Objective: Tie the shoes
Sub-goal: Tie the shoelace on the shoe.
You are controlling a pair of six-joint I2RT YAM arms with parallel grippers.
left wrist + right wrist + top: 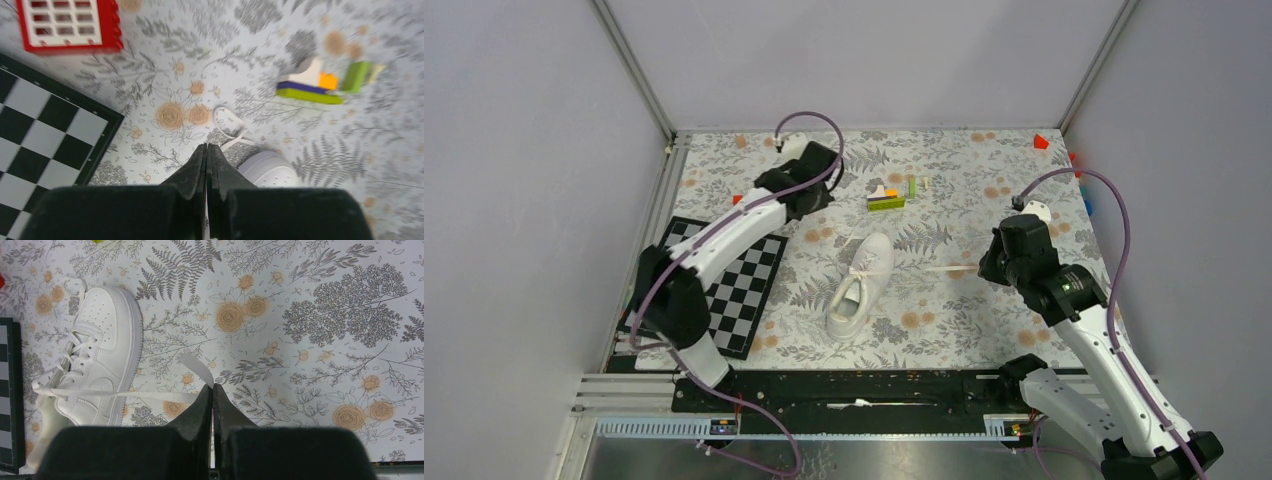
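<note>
- My top external view sits high above and behind the arm bases. It looks steeply down on the whole tabletop (984, 330) from far off.
- My left wrist camera sits behind the left hand (206, 146) and looks down past its tips, close and blurred. The chessboard (45, 135) lies left of the hand, the toy blocks (310, 92) ahead and to its right.
- My right wrist camera looks down past the right hand (212, 386), close to the tabletop. The lace (125, 395) comes in from the hand's left.
- All three views share the sneaker (862, 285). The left wrist catches only its toe, just right of the hand. The right wrist sees most of it, left of the hand.
</note>
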